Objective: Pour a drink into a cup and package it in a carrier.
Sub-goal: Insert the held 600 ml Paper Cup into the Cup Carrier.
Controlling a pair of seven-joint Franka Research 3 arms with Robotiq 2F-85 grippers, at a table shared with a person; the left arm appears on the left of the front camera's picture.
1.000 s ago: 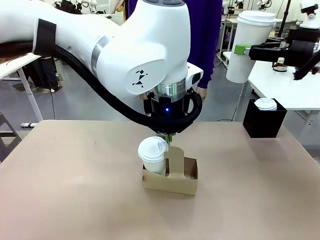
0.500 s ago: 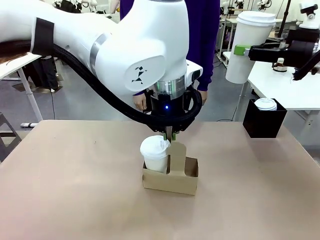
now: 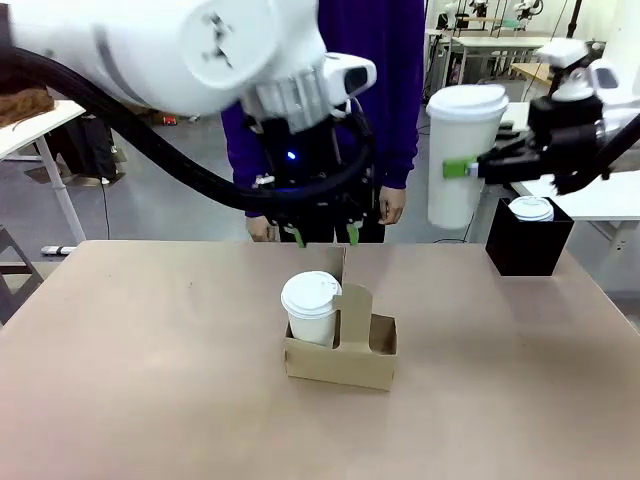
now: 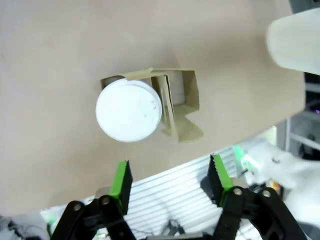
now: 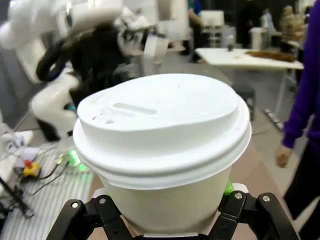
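Left gripper (image 3: 326, 237) hangs with its green-padded jaws apart and empty, just above the low brown cardboard carrier (image 3: 345, 365), which sits near the middle of the tan table (image 3: 150, 380); a white paper cup (image 3: 311, 308) with a domed white lid stands upright in the slot on the robot's left of the carrier's upright centre handle (image 3: 352, 312). Right gripper (image 3: 458, 167) is clamped on a second white paper cup (image 3: 462, 120), likewise lidded, held upright in the air well to the right of the carrier and near the black square box (image 3: 525, 250). We judge the step in hand to be seating this second cup in the free slot (image 3: 381, 338) on the other side of the handle. To do it well, we want the left arm lifted away first so the two arms don't cross. The held cup should be kept level, since we cannot see through the lid how full it is, brought squarely over the free slot, lowered straight down clear of the handle and the seated cup's lid, and let go only once its base sits firm in the cardboard
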